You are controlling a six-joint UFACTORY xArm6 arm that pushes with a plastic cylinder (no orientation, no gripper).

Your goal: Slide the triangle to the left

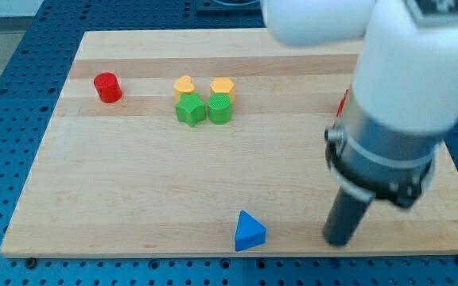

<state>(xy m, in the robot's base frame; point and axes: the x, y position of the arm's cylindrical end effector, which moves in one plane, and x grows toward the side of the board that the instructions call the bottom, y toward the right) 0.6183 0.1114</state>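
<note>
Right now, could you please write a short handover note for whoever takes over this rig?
No pincer here: my tip rests on the board, apart from and to the view's right of the blue triangle, near the bottom edge.
Elsewhere: red cylinder upper left; yellow heart, yellow block, green star and green block clustered at top centre; a red block mostly hidden behind the arm.
Done: tip lined up beside the triangle, no contact.
Left: push the triangle toward the view's left.

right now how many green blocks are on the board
2. A green star-like block and a green rounded block sit side by side near the view's top, just below the two yellow blocks. The arm covers the board's right part, so more could be hidden.
</note>
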